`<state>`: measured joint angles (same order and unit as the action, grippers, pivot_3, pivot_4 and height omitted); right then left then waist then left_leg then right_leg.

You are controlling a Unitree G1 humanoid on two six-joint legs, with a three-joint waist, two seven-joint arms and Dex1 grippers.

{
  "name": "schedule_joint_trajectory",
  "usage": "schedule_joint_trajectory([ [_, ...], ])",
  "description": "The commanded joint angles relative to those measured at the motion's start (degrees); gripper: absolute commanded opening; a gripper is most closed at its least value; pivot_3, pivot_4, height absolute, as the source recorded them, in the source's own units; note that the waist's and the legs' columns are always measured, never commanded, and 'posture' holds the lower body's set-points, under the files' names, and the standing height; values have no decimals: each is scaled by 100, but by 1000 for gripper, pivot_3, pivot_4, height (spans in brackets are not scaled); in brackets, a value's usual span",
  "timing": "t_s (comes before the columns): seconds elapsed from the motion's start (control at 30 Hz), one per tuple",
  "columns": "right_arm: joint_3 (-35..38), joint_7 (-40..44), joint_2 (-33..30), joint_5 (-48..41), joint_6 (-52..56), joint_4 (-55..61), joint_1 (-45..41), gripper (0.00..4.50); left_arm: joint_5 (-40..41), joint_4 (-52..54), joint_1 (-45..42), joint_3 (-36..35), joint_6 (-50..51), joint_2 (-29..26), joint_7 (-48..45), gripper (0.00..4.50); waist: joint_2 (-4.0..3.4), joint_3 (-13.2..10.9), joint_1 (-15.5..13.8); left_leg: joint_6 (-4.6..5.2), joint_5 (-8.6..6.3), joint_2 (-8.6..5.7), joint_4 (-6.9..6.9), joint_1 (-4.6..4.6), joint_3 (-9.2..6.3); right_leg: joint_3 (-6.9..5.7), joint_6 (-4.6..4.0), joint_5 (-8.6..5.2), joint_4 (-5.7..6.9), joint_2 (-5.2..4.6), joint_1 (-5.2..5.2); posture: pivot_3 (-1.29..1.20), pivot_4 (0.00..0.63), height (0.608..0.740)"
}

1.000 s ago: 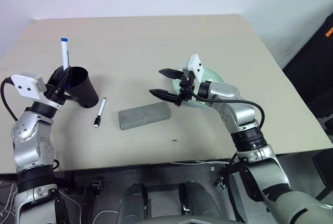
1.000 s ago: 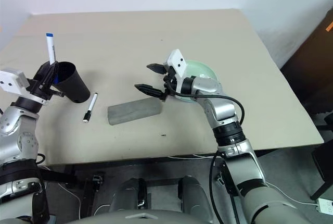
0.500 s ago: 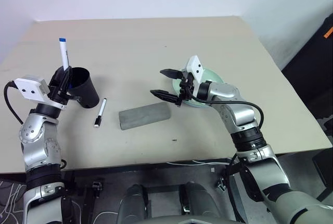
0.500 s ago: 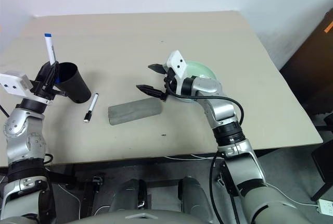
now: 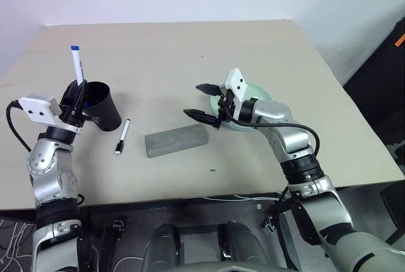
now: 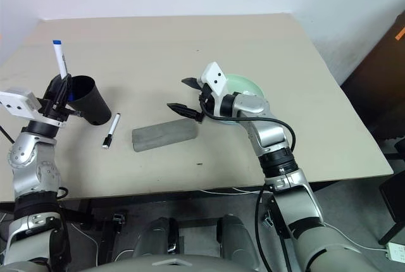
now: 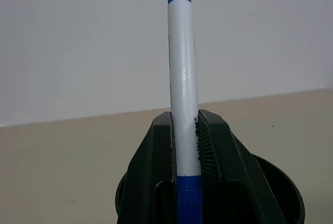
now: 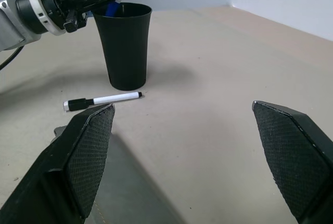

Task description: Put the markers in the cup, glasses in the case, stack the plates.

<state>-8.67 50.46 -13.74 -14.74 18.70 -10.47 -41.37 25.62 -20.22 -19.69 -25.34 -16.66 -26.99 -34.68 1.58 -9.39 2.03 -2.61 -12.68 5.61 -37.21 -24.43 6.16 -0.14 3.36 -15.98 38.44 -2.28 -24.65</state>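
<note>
The left gripper (image 5: 74, 103) is clamping the blue-capped marker (image 5: 78, 65) upright over the cup (image 5: 101, 104) at the table's left; lowering and releasing come next. The right gripper (image 5: 204, 102) is hanging wide open.

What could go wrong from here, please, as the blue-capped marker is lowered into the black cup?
The left gripper holds the white blue-capped marker at the rim of the black tapered plastic cup; catching the rim could tip the cup. A toppled cup might roll onto the black-capped marker lying close beside it.
</note>
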Motion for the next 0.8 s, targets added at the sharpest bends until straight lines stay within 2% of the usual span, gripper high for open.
schedule_joint_trajectory([
  [0.03, 42, -26, 25, -23, -119, 67, -80, 4464, 30, -68, 3, 31, 69, 3, -52, 278, 0, 0, -1, 0, 0, 0, 0, 0, 0, 0, 0, 0, 0, 0, 0, 0, 150, 726],
  [0.37, 20, -40, 32, -1, -150, 38, -71, 4464, 10, -106, 37, 44, 97, 5, -73, 278, 0, 0, 0, 0, 0, 0, 1, 0, 0, 0, 0, 0, -2, -1, 0, 0, 150, 726],
  [0.77, 5, -19, 50, 47, -245, -71, -103, 4500, -77, -206, 20, 37, -83, -17, -53, 4415, -1, 0, -4, 0, 0, -1, 1, 1, 0, 0, -1, 0, -3, -2, 1, 0, 150, 726],
  [0.8, 8, -18, 55, 49, -254, -83, -109, 4500, -65, -197, 21, 33, -92, -17, -59, 4464, -1, 0, -4, 0, 0, -1, 1, 2, 0, 0, -1, 0, -3, -2, 1, 0, 150, 726],
])
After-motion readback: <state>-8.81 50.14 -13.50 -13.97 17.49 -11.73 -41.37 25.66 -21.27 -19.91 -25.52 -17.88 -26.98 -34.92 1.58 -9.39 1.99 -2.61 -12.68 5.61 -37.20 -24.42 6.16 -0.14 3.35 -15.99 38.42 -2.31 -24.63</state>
